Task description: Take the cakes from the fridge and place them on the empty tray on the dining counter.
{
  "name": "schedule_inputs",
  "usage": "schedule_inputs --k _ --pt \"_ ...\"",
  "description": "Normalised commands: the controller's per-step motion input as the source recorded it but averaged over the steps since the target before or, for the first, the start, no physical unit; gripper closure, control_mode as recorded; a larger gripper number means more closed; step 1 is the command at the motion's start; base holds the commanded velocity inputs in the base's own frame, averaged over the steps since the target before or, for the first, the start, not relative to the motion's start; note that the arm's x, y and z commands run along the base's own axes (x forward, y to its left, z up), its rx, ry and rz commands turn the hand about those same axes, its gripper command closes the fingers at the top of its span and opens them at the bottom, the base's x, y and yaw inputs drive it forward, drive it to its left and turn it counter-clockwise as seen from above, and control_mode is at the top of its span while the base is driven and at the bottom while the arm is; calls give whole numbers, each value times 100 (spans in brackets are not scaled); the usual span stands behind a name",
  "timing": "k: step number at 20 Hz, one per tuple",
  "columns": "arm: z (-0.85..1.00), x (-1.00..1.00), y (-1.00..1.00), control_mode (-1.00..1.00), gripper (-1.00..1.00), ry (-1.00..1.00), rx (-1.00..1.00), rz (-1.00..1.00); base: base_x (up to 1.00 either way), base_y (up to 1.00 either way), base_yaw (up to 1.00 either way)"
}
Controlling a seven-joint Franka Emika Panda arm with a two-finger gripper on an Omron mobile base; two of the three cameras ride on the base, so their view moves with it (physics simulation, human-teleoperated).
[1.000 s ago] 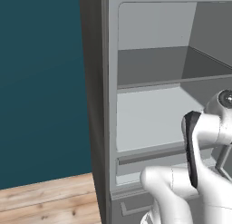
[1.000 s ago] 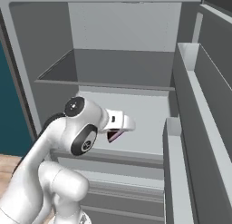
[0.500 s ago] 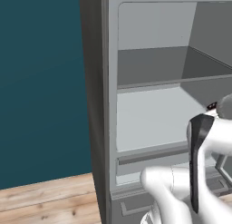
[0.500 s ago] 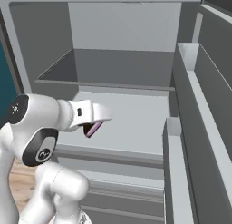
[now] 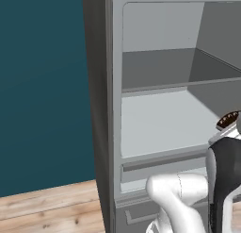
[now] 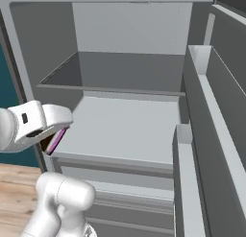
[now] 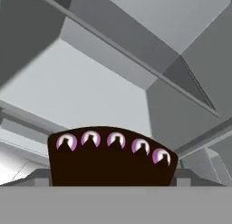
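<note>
A dark chocolate cake wedge (image 7: pixel 111 157) with a row of pale purple dollops sits between my gripper's fingers (image 7: pixel 111 175), which are shut on it. Seen from the right base, the gripper (image 6: pixel 50 139) hangs at the left front corner of the fridge's lower shelf (image 6: pixel 120 128), and the cake's reddish layer (image 6: pixel 56 139) peeks out under the hand. In the left base view the cake (image 5: pixel 228 119) tops the hand at the right edge. The grey fridge (image 5: pixel 101 109) stands open, its shelves bare. The tray and the dining counter are out of view.
The open fridge door with its shelf bins (image 6: pixel 197 149) stands on the right. Another shelf (image 6: pixel 120 75) lies above the lower one, and a drawer front (image 6: pixel 125 181) below it. A teal wall (image 5: pixel 42 86) and wooden floor (image 5: pixel 47 211) lie left of the fridge.
The hand has drawn back from over the lower shelf toward the fridge's left front edge, carrying the chocolate cake with it. The fridge has not moved.
</note>
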Motion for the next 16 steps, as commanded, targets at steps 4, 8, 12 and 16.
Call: schedule_inputs --k 4,8,12,16 --pt "20 -18 13 -100 100 12 11 14 0 0 0" --pt "0 22 -16 -100 100 13 0 19 0 0 0" --pt "-4 35 -27 -100 100 8 0 10 0 0 0" --pt "0 0 0 100 100 0 0 0 8 0 2"
